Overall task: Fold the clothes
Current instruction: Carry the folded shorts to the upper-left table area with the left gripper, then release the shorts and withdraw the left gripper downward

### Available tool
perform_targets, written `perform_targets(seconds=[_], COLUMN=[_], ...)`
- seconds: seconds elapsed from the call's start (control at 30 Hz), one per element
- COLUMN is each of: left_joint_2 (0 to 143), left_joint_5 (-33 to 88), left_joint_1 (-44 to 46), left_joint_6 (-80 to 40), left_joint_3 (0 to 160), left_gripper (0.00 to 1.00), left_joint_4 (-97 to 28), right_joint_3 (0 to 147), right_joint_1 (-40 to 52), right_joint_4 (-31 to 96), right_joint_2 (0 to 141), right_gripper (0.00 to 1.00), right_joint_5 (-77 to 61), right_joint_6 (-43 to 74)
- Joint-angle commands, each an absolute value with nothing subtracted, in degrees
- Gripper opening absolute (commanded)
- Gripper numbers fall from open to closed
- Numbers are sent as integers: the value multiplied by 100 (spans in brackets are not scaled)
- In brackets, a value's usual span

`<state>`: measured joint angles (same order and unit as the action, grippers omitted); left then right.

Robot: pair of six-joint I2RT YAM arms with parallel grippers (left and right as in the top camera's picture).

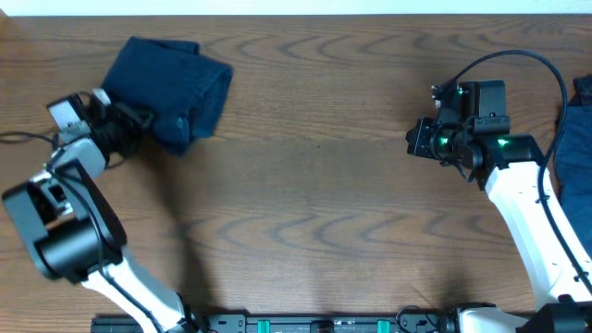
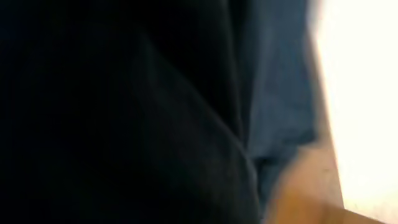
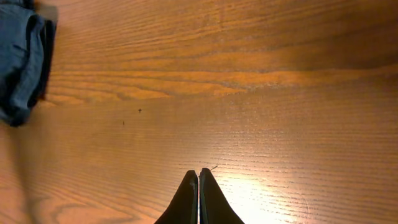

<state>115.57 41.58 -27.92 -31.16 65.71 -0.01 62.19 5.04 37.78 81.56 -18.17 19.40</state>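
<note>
The clothes (image 1: 171, 88) are a dark navy garment lying as a folded bundle at the table's far left. My left gripper (image 1: 129, 129) is pushed against the bundle's lower left edge. In the left wrist view dark fabric (image 2: 124, 112) fills nearly the whole frame and hides the jaws. My right gripper (image 1: 413, 141) hovers over bare wood at the right, far from the garment. Its fingers (image 3: 198, 172) are shut and empty. Blue fabric that seems to be the bundle (image 3: 22, 59) shows at the top left of the right wrist view.
A brighter medium-blue fabric heap (image 1: 573, 139) lies at the table's right edge, behind my right arm. The wooden table (image 1: 305, 203) stretches between the two arms. Cables run from both arms.
</note>
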Motion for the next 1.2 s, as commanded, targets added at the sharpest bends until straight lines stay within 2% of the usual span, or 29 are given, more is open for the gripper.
perform_targets(seconds=[0.0,0.03,0.13,0.17,0.2,0.27,0.4,0.53,0.67,0.77,0.83,0.97,1.0,1.03,1.07,1.1,1.17], left_joint_2=[11926,11955,11935,11907,11883,11797,11351,10379,9100,8003,7249,5857,5553,5275,4982,4753,4348], left_joint_5=[4375,4388,4392,4390,4392,4390,4449,4383,4442,4423,4047,3120,3024,2969,2910,2856,2622], left_joint_1=[-2823,-2823,-2823,-2823,-2834,-2834,-2838,-2838,-2838,-2814,-2753,-2484,-2418,-2366,-2320,-2298,-2294], left_joint_6=[-3116,-3114,-3114,-3111,-3114,-3142,-3282,-2502,-1680,-499,252,923,921,921,919,921,919], left_joint_3=[6569,6569,6571,6571,6571,6573,6578,6578,6582,6593,6593,6593,6593,6591,6591,6591,6587], left_gripper=[6,7,25,37,64,83,100,98,98,98,98,98,98,98,98,98,98], left_joint_4=[-141,-204,-360,-408,-412,-403,-502,-1057,-2016,-3107,-3881,-5006,-5166,-5290,-5413,-5511,-5704], right_joint_3=[6217,6217,6217,6217,6217,6217,6217,6217,6224,6226,6226,6226,6226,6226,6226,6224,6224], right_joint_1=[489,489,489,489,489,489,489,489,491,491,489,489,489,489,489,489,489], right_joint_4=[3795,3795,3820,3835,3844,3870,3889,4174,4458,4580,4615,4613,4615,4615,4615,4615,4626], right_joint_2=[8086,8086,8086,8086,8086,8086,8086,8084,8001,7682,7338,6357,6136,5924,5688,5507,5179], right_gripper=[2,2,2,2,2,3,3,3,11,18,20,31,36,49,78,99,98], right_joint_5=[-1804,-1806,-1804,-1804,-1806,-1804,-1835,-2126,-2145,-2145,-2141,-2121,-2119,-2117,-2119,-2104,-2080], right_joint_6=[2123,2123,2121,2121,2121,2117,1883,1559,1122,779,648,611,611,611,611,611,611])
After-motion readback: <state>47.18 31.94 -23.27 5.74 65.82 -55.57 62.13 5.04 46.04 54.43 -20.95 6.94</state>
